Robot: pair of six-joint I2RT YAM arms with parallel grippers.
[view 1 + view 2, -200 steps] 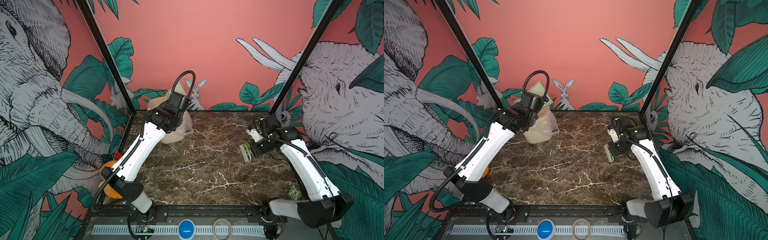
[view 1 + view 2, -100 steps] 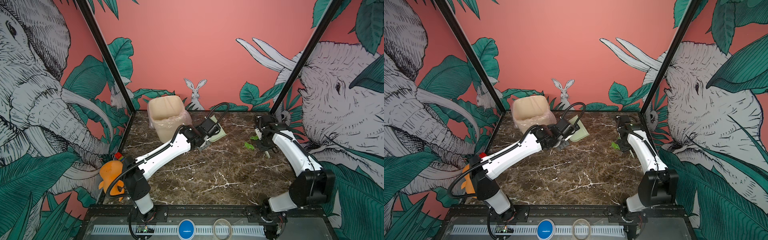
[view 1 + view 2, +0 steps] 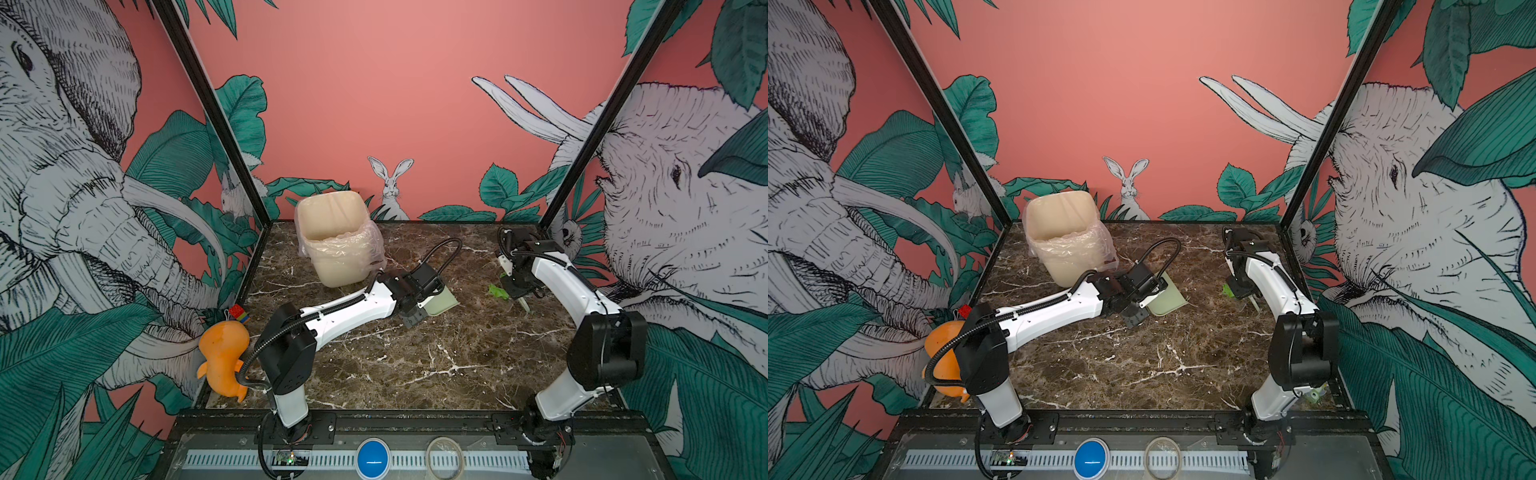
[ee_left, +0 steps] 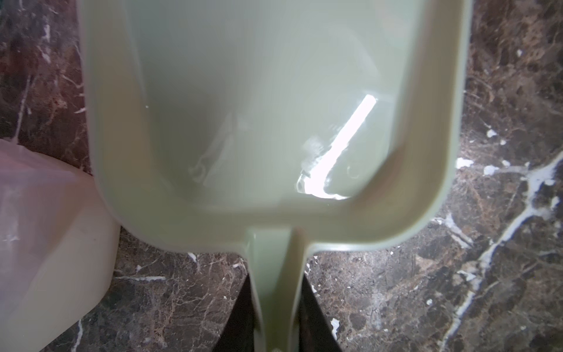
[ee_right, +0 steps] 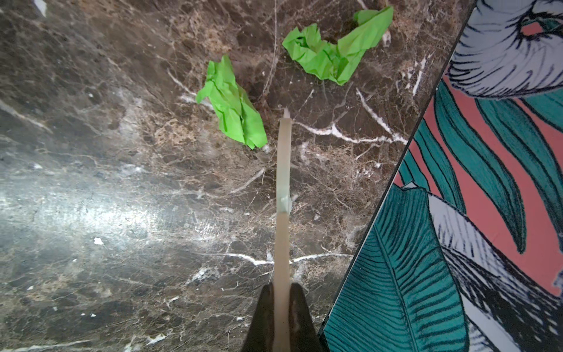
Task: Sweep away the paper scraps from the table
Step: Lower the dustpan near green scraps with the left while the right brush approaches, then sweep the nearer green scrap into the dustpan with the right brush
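Since a second earlier, the left arm had swung away from the cream bin (image 3: 340, 274) and brought the dustpan (image 4: 259, 106) down near the table's middle, at the bin's 4 o'clock. The left gripper (image 4: 275, 304) was clamped on the dustpan's handle, and the right gripper (image 5: 281, 301) pinched the brush (image 5: 282, 170). Two green paper scraps (image 5: 234, 106) lay on the table (image 3: 415, 365) toward its 2 o'clock. They sat at the dustpan's 3 o'clock, just beside the brush tip.
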